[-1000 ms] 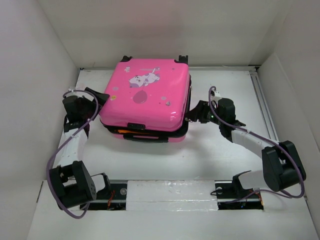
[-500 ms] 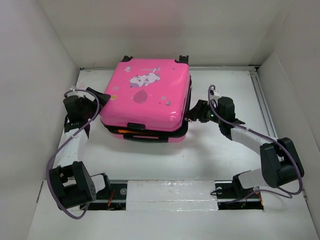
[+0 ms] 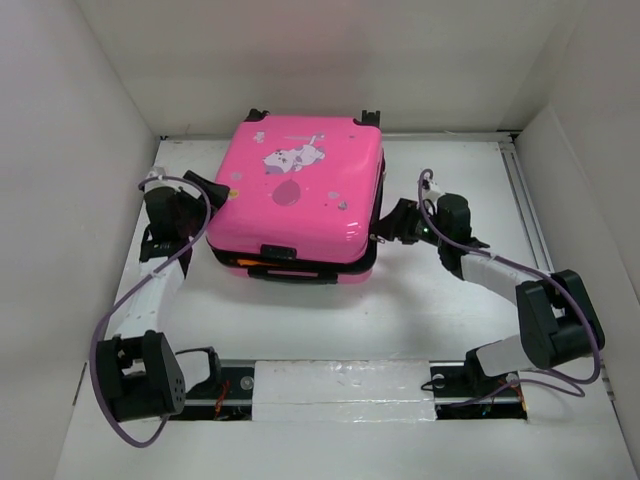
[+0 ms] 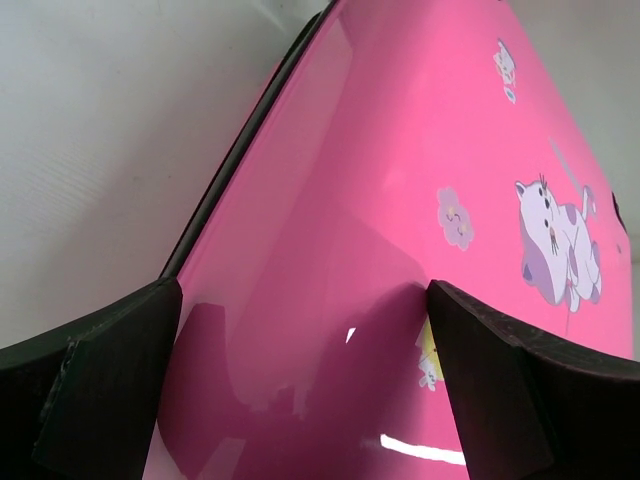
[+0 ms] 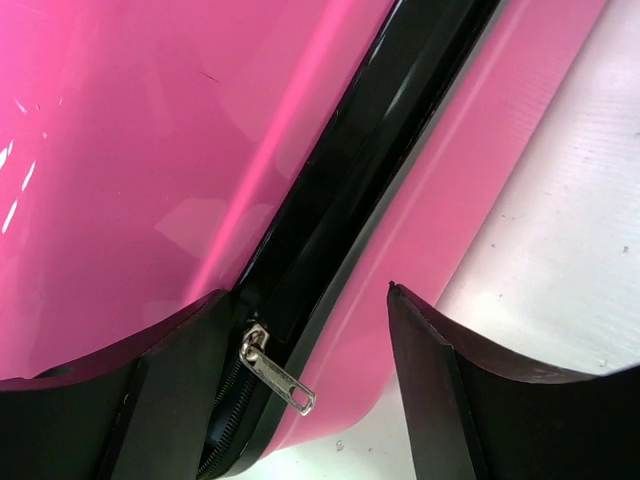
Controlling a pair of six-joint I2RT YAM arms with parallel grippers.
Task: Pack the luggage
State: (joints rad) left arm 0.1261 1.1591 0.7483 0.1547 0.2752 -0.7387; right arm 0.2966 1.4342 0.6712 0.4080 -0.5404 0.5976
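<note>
The hot-pink luggage (image 3: 295, 195) lies flat at the back middle of the table, lid up, with an orange strip showing in the front gap. My left gripper (image 3: 212, 192) is open and rests against the lid's left edge; the left wrist view shows the pink lid (image 4: 400, 200) with its cat print between the fingers. My right gripper (image 3: 385, 228) is open at the case's right side. In the right wrist view the silver zipper pull (image 5: 275, 372) hangs on the black zipper trim (image 5: 380, 130) between the fingers, untouched.
White walls close in the table on the left, back and right. A rail (image 3: 530, 200) runs along the right side. A white strip (image 3: 340, 385) lies between the arm bases at the near edge.
My left gripper has moved right and back, up against the lid's left edge. The suitcase has shifted slightly to the right. My right gripper has barely moved.
</note>
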